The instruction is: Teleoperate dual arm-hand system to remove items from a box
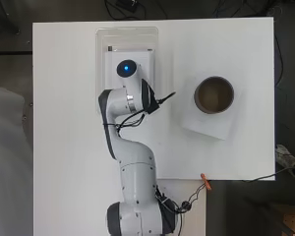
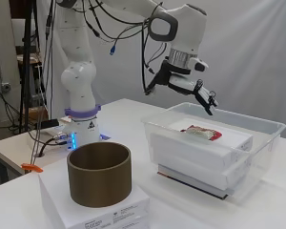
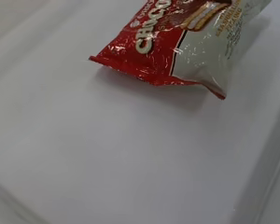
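Counter: white, carrying everything.
Box: clear plastic, sitting on the counter's far side from the arm's base, with a stack of white blocks inside.
Brown cylinder: open-topped, standing on a flat white box, well apart from the clear box.
Robot hand: hovering above the clear box with fingers straight and spread, holding nothing.
Snack packet: red and white, lying flat on the top block, beneath the robot hand and not touching it.
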Controlling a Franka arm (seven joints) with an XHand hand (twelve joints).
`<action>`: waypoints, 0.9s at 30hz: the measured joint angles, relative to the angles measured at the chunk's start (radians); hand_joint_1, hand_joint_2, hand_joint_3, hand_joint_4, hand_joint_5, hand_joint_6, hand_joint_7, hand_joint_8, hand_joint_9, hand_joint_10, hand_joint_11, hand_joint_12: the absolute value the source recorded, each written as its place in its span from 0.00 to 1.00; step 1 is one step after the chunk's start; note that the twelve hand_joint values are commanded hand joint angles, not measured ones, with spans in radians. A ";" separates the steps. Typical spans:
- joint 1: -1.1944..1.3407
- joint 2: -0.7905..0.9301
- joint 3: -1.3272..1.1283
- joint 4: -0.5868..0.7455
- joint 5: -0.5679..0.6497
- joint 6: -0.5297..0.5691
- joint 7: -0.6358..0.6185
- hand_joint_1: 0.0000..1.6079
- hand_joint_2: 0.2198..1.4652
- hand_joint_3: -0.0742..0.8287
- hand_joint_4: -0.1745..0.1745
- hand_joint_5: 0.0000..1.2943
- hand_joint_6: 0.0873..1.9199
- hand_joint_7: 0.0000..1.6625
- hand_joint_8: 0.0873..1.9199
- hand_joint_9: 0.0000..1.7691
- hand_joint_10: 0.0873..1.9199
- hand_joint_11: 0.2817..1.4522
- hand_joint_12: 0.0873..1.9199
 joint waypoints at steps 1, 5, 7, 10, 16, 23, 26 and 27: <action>-0.004 0.011 0.003 0.011 0.017 -0.010 -0.002 0.10 0.52 0.08 0.52 0.28 0.00 0.34 0.00 0.35 0.00 0.25 0.00; -0.018 0.022 0.012 0.023 0.024 -0.031 0.006 0.09 0.50 0.08 0.41 0.17 0.00 0.19 0.00 0.22 0.00 0.18 0.00; -0.042 0.059 0.022 0.046 0.022 -0.046 0.022 0.09 0.48 0.07 0.37 0.08 0.00 0.13 0.00 0.17 0.00 0.15 0.00; -0.086 0.163 0.042 0.096 0.024 -0.069 0.037 0.10 0.49 0.08 0.39 0.08 0.00 0.14 0.00 0.18 0.00 0.15 0.00; -0.126 0.247 0.055 0.140 0.033 -0.078 0.033 0.21 0.49 0.08 0.43 0.03 0.00 0.08 0.00 0.15 0.00 0.14 0.00; -0.197 0.321 0.070 0.180 0.159 -0.093 -0.123 0.84 0.71 0.08 0.06 0.74 0.47 0.54 0.43 0.57 0.51 0.35 0.28; -0.215 0.292 0.081 0.151 0.193 -0.098 -0.193 0.85 0.73 0.08 0.00 0.67 0.61 0.52 0.48 0.57 0.53 0.30 0.41; -0.216 0.274 0.087 0.132 0.184 -0.082 -0.188 0.84 0.75 0.08 0.00 0.64 0.65 0.50 0.50 0.56 0.55 0.29 0.44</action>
